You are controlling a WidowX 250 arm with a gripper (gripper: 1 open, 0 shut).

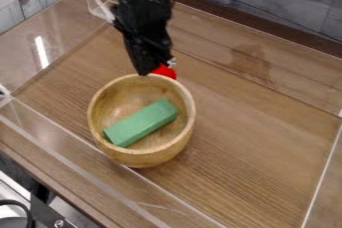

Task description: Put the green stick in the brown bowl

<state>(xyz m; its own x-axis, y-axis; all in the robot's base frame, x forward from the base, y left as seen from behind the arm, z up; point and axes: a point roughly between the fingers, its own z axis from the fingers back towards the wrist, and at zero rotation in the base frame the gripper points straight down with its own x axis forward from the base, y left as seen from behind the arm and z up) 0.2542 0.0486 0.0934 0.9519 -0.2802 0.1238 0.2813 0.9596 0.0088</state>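
The mint-green stick (142, 123) lies flat inside the light-brown wooden bowl (110, 94), slanted from lower left to upper right. My black gripper (150, 68) hangs pointing down just behind the bowl's far rim, its fingers shut with nothing visible between them. A small red object (166, 71) sits on the table right beside the fingertips, partly hidden by them.
Clear acrylic walls (47, 47) fence in the wooden tabletop (254, 102) on all sides. A clear bracket (94, 2) stands at the back left corner. A grey plank wall runs behind.
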